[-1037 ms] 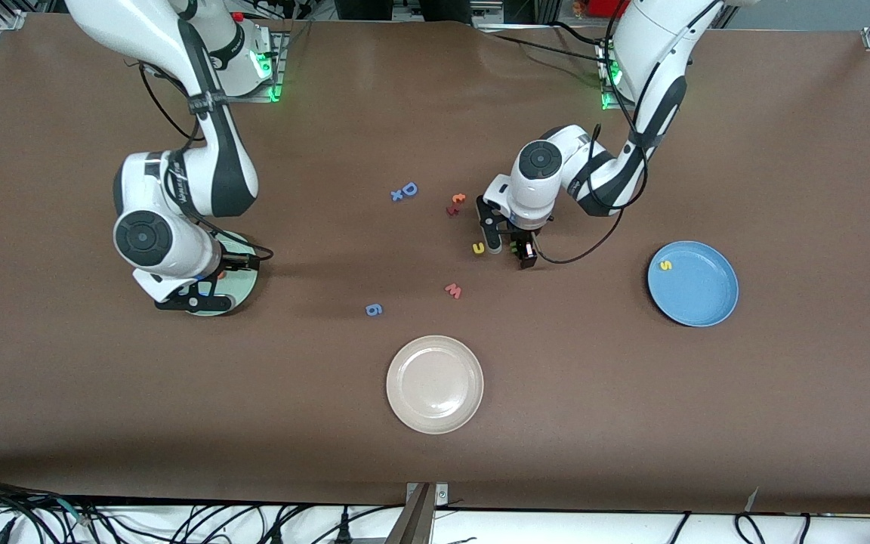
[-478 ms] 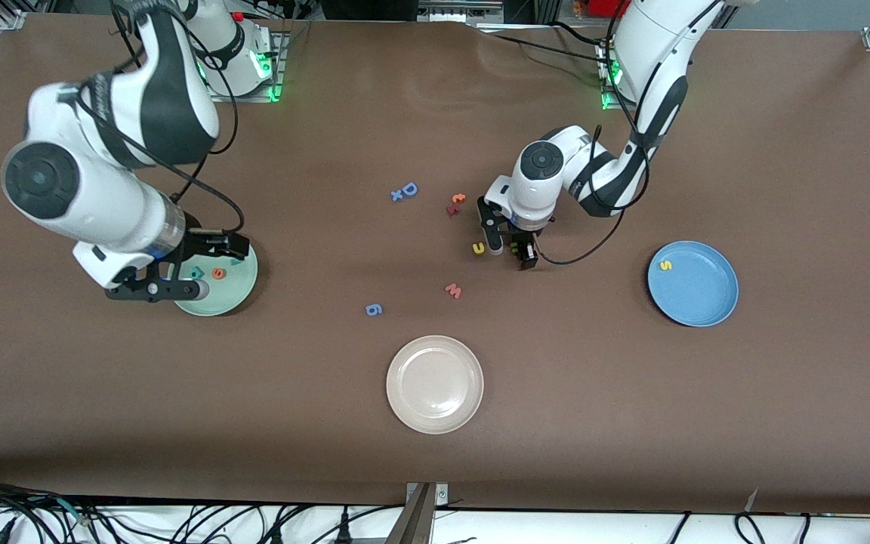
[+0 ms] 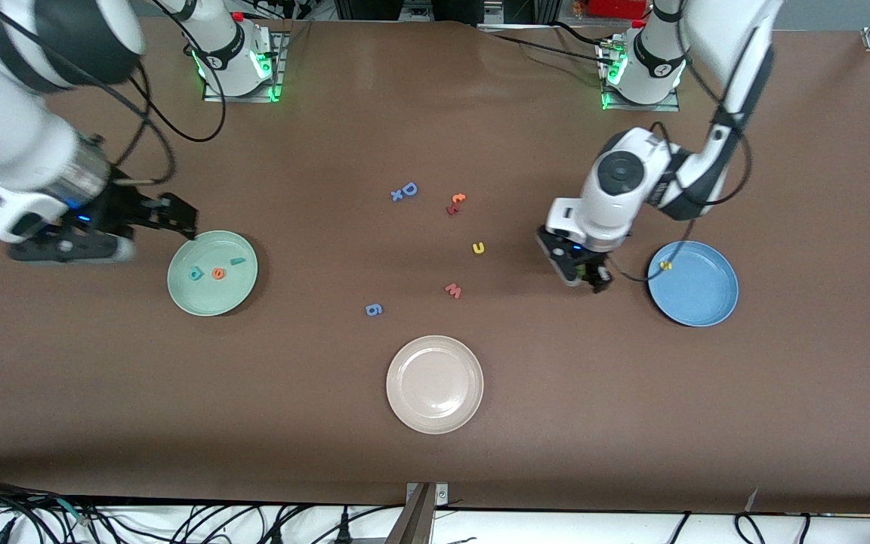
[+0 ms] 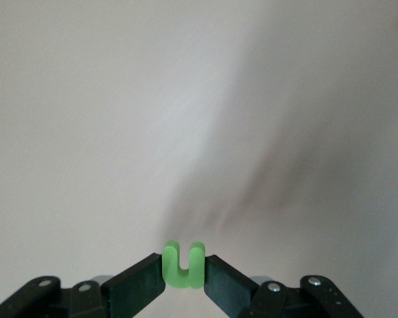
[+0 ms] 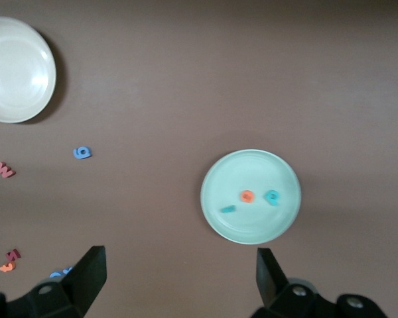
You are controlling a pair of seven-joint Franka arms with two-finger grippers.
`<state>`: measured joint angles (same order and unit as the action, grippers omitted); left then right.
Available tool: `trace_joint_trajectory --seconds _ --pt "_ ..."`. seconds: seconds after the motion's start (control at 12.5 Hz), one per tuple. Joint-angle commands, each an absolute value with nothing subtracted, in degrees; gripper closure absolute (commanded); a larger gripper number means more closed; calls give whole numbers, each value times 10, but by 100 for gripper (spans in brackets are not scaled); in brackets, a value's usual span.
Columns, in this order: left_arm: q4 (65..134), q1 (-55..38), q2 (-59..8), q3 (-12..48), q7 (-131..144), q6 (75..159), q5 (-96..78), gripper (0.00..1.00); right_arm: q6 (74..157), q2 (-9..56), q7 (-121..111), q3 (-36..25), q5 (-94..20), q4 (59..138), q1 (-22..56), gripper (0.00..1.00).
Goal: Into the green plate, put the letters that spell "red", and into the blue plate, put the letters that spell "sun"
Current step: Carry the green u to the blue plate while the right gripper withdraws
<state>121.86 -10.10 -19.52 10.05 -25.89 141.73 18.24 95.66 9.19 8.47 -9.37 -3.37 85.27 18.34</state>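
My left gripper (image 3: 586, 279) hangs over bare table between the yellow "u" (image 3: 478, 247) and the blue plate (image 3: 699, 302), shut on the green arch letter (image 4: 184, 265). A yellow "s" (image 3: 665, 265) lies in the blue plate. The green plate (image 3: 208, 301) holds the teal "d" (image 3: 195, 273), orange "e" (image 3: 217, 273) and teal "r" (image 3: 237, 262). My right gripper (image 3: 159, 230) is raised beside that plate's rim, open and empty. Its wrist view looks down on the green plate (image 5: 252, 172) and its three letters.
A beige plate (image 3: 435, 384) sits nearest the front camera. Loose letters lie mid-table: a pink "w" (image 3: 453, 290), a blue "9" (image 3: 374, 309), a blue "D" (image 3: 408, 189) with a small "x", and an orange-red pair (image 3: 455, 204).
My left gripper lifted the green letter from beside the yellow "u" and carried it toward the blue plate. The right arm rose off the green plate toward its own end, uncovering three letters.
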Motion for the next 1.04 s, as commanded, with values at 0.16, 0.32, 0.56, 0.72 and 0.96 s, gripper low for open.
trace_joint_trajectory --seconds 0.16,0.32,0.56,0.72,0.96 --pt "1250 13 -163 98 -258 1378 185 98 958 -26 17 -46 -7 981 82 0" --pt "1252 61 -166 97 -261 1377 138 98 961 -26 17 -17 35 980 72 0" --pt "1247 111 -188 96 -261 1380 132 98 972 -27 23 3 18 983 48 0" --pt "1244 125 -218 96 -258 1403 129 97 974 -26 29 15 -7 983 26 0" --pt "1244 139 -247 96 -258 1438 129 93 976 -25 45 35 -10 983 9 0"
